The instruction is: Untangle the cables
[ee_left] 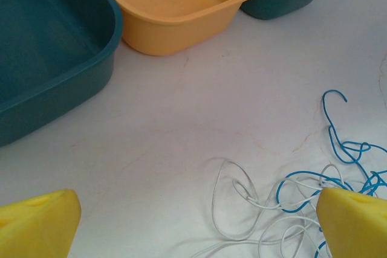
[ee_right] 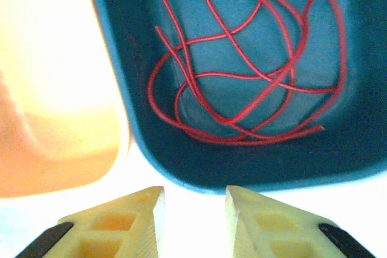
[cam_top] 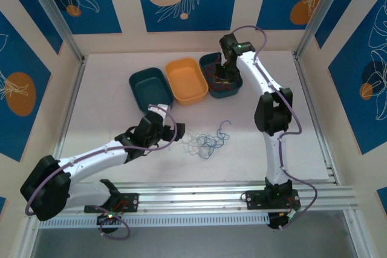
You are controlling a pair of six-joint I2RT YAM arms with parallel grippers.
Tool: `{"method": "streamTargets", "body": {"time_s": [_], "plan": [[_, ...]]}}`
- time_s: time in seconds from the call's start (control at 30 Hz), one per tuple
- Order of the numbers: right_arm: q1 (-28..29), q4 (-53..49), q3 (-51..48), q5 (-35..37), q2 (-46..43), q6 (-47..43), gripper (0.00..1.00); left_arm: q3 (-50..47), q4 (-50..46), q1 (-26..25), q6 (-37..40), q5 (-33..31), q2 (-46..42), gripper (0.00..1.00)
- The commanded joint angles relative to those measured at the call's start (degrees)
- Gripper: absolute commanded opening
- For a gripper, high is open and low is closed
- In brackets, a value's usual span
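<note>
Tangle of blue and white cables (cam_top: 205, 140) lies loose on the white table (cam_top: 109, 119), in the open middle between the two arms and well apart from the three bins at the back. From the top camera it reads as one small curly knot. The left wrist camera separates it into thin white loops and blue strands (ee_left: 302, 197), with one blue end hooking up and away from the rest.

The left gripper (cam_top: 172, 132) hovers just beside the tangle's left edge. In its own camera the yellow fingertips (ee_left: 36, 225) stand spread to the frame's two bottom corners, so the left gripper (ee_left: 193, 228) is wide open with nothing between its jaws. The right-hand tip overlaps the blue strands, but it is above them, not touching.

The right gripper (cam_top: 225, 75) hangs over the right teal bin (cam_top: 233, 92). From above, the bin's contents are mostly hidden by the arm. The right wrist camera shows red cables (ee_right: 242, 77) coiled loosely on that bin's floor (ee_right: 314, 161). Its fingertips (ee_right: 139, 216) are a little apart, bare table showing between them and nothing gripped.

The yellow-orange bin (cam_top: 187, 80) stands in the middle and the left teal bin (cam_top: 147, 87) beside it, touching or nearly so.
</note>
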Motion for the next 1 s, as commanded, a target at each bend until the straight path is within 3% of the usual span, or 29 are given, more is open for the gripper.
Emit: {"method": "streamTargets", "body": {"time_s": [0.0,0.4,0.67,0.97], "plan": [[0.2,-0.4,-3.0,3.0,-6.9,1.0,0.35,-0.6,1.3,0.4,-0.3,0.7,-1.0,1.0],[4.3,4.8,-25.9,5.2,-27.9,7.9,0.38,1.5,-0.5,0.4,-2.0,2.4,0.3,1.0],[5.6,9.2,-48.1,-3.1,-38.1,16.5,0.43,5.6,-2.7,0.4,-2.8,7.5,6.8,1.0],[7.3,15.7,-61.5,-9.5,-43.9,19.4,0.48,8.8,-0.3,0.4,-5.4,16.9,15.3,1.0]]}}
